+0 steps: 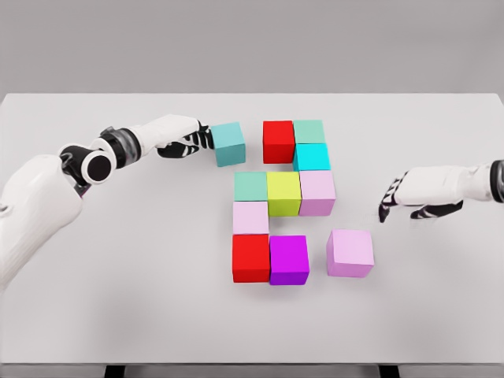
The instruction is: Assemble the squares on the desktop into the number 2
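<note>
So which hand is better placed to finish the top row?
Left. The left hand already touches the teal cube just beside the red cube; the right hand hangs open, far off.

I found no readable text, label, brand or number on the coloured cubes (283,193) or the white table (118,315) (every face was plain).

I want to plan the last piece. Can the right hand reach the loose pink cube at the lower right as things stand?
Probably yes. The right hand hovers open just above and right of the loose pink cube, and only bare table lies between them.
</note>
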Motion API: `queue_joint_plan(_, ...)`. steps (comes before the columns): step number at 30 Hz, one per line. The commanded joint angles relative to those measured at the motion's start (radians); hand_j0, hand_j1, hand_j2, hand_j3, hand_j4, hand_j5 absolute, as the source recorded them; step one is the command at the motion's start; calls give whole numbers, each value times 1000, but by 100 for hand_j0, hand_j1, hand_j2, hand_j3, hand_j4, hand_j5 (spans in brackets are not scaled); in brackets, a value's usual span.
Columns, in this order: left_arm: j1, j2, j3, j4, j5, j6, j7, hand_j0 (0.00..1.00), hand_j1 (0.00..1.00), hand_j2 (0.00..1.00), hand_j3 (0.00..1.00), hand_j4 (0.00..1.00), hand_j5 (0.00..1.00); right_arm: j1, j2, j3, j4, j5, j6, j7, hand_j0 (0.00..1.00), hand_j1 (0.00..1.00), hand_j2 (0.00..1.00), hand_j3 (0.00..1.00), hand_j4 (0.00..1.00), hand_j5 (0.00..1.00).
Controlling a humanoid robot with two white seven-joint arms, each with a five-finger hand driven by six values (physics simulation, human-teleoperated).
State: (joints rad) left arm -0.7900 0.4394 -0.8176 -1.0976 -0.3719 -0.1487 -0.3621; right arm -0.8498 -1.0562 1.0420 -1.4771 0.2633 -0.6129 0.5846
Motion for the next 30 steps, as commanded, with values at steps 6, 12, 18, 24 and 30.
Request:
queue_joint_plan(6,0,-16,0,1,2,0,-4,51,51,51,51,51,51,-278,-96,280,23,-35,2,26,21,21,21,21,21,21)
queue_joint_plan(12,-3,-27,5,45,1,0,-3,51,51,51,51,51,51,-442,-120,610,-94,-56,2,26,16,16,16,16,16,16)
queue_joint_plan(18,-5,-54,9,61,1,0,2,51,51,51,51,51,51,-454,-102,691,-155,-55,2,26,13,13,13,13,13,13)
queue_joint_plan(24,-11,-85,8,105,-5,0,3,51,51,51,51,51,51,-445,-38,665,-160,-55,2,26,11,11,11,11,11,11)
queue_joint_plan(30,-20,-93,2,105,-7,-2,3,51,51,51,51,51,51,-443,-1,662,-158,-55,2,26,11,11,11,11,11,11)
